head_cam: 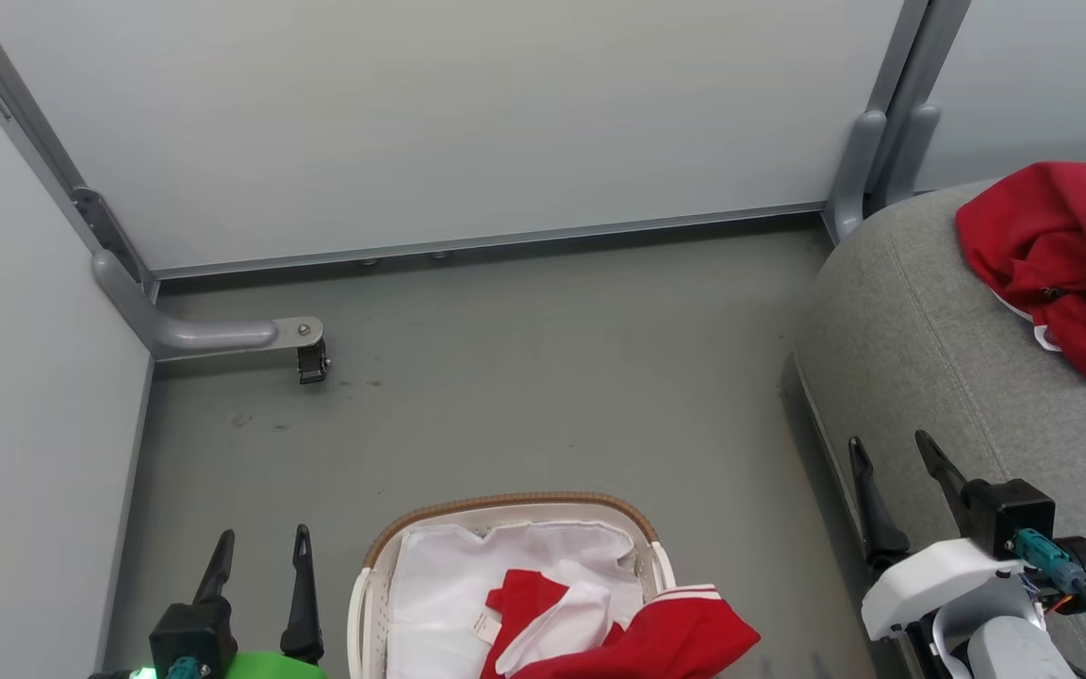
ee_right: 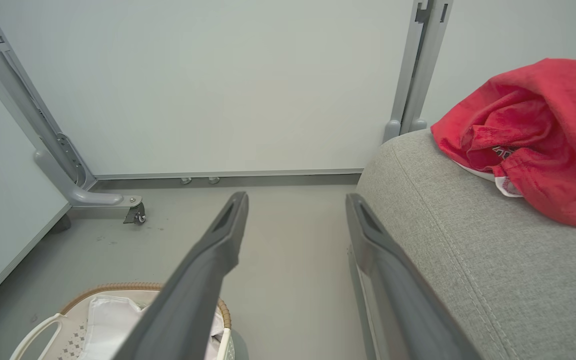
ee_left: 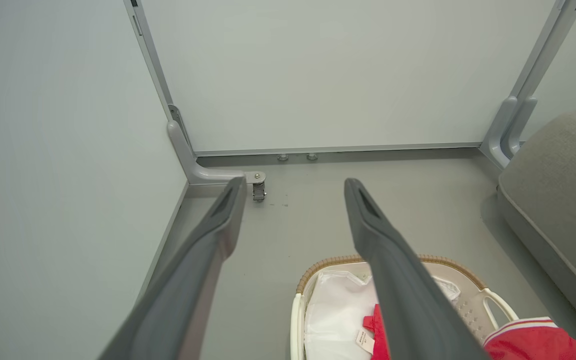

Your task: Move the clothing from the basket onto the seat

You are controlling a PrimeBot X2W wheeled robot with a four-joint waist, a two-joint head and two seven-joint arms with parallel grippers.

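1. Head view: the basket [head_cam: 505, 501] sits on the floor [head_cam: 524, 377], its near end cut off by the frame. One red garment [head_cam: 666, 641] spills over its right rim onto the floor side, partly cropped, above the white liner [head_cam: 449, 585]. A second garment [head_cam: 1061, 255] lies crumpled on the seat [head_cam: 911, 339], clipped at the right edge. I see the left jaws and the right jaws apart and empty.
2. Left wrist view: one finger [ee_left: 398, 280] hides the basket's middle, so I can make out only scraps of red.
3. Right wrist view: a finger [ee_right: 193, 280] covers part of the basket, and the second garment runs out of frame.
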